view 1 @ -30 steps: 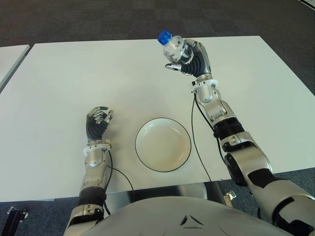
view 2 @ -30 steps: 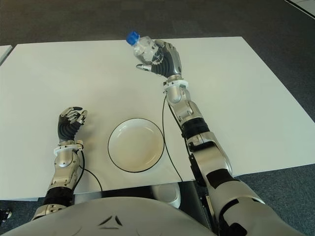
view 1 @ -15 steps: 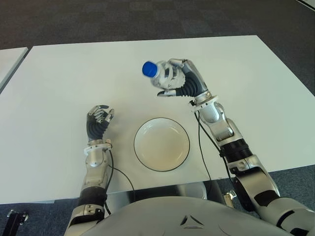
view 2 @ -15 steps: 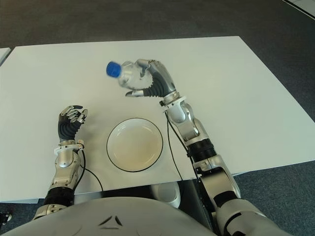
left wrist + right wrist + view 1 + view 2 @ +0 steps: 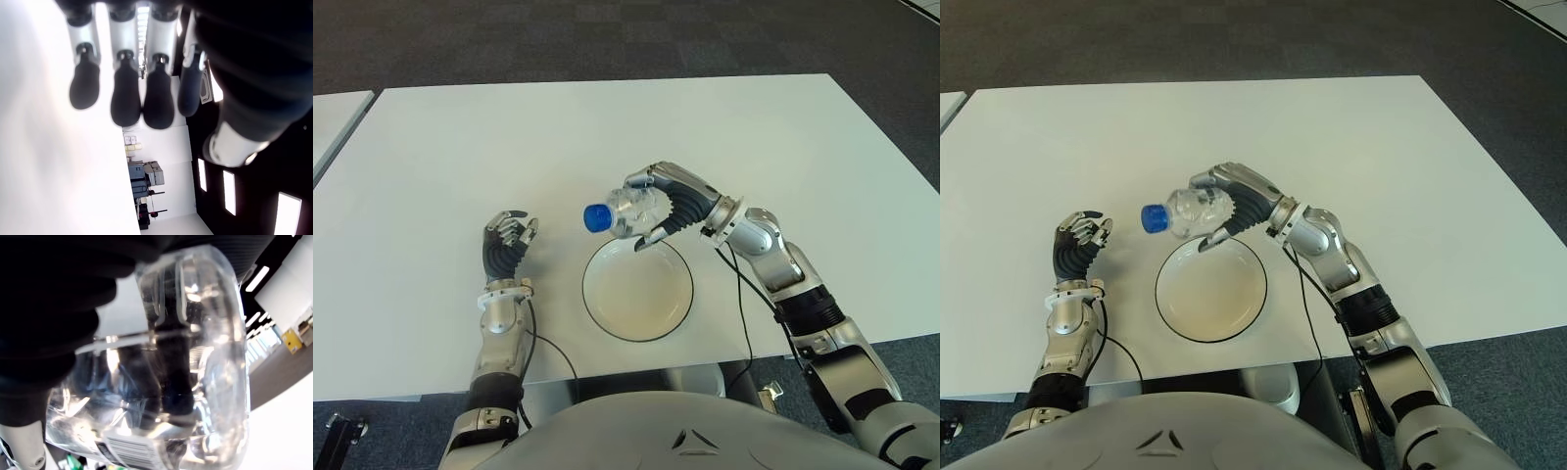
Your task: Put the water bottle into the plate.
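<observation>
- Since a second ago, the right hand has swung the water bottle down from the table's far side to the far rim of the plate, tipping it sideways.
- Both eye views show the blue cap pointing toward the robot's left, the bottle held above the white table.
- The right wrist view shows dark fingers wrapped around the clear body.
- Left of the plate, the left hand shows curled fingers, holding nothing.
</observation>
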### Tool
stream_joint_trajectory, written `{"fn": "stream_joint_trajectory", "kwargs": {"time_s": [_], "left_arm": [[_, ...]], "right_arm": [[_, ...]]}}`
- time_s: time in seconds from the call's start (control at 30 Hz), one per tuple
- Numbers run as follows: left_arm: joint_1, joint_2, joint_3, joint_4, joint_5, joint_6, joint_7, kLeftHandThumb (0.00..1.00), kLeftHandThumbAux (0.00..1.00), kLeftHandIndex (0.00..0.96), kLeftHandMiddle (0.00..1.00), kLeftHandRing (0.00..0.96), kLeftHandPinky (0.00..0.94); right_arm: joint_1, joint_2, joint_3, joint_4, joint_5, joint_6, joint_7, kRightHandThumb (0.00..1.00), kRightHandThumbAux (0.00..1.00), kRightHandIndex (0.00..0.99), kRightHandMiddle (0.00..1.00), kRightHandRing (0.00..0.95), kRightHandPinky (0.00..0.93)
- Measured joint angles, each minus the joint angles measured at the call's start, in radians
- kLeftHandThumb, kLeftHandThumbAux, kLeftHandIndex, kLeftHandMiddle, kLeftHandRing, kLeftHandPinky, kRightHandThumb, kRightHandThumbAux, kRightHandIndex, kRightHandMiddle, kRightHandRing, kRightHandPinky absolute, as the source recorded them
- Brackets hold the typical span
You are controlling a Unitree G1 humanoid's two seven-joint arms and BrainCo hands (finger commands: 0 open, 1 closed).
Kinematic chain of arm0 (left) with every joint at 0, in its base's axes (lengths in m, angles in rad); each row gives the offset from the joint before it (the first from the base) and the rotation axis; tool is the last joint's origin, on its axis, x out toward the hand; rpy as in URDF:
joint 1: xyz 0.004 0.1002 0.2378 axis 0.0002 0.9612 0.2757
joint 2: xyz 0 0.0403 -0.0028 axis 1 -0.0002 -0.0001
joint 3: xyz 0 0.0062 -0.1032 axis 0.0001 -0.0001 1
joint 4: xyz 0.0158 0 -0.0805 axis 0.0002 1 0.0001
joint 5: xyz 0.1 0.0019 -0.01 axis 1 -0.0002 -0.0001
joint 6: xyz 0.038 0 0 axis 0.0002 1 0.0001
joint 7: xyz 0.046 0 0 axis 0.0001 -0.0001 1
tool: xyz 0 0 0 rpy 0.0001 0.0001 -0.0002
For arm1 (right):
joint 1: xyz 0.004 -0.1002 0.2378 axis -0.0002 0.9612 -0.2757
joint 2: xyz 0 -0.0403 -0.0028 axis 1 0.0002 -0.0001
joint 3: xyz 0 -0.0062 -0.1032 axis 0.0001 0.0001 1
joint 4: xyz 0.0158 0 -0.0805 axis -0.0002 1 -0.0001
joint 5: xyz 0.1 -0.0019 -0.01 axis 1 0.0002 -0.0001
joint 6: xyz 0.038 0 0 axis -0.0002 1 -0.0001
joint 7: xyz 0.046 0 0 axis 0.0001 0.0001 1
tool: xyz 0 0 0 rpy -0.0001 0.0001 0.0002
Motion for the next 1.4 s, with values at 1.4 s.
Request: {"fn": "stream_joint_trajectory", "kwargs": {"time_s": [1.4], "left_arm": [[0.019,0.004,-0.004,-0.038,0.012,0.007,0.010,0.705,0.716,0.436,0.712,0.696,0.663]], "right_arm": [[0.090,0.024,0.138,0.218,-0.490,-0.281,-0.462,0.723,0.713,0.440,0.922,0.915,0.906]]}}
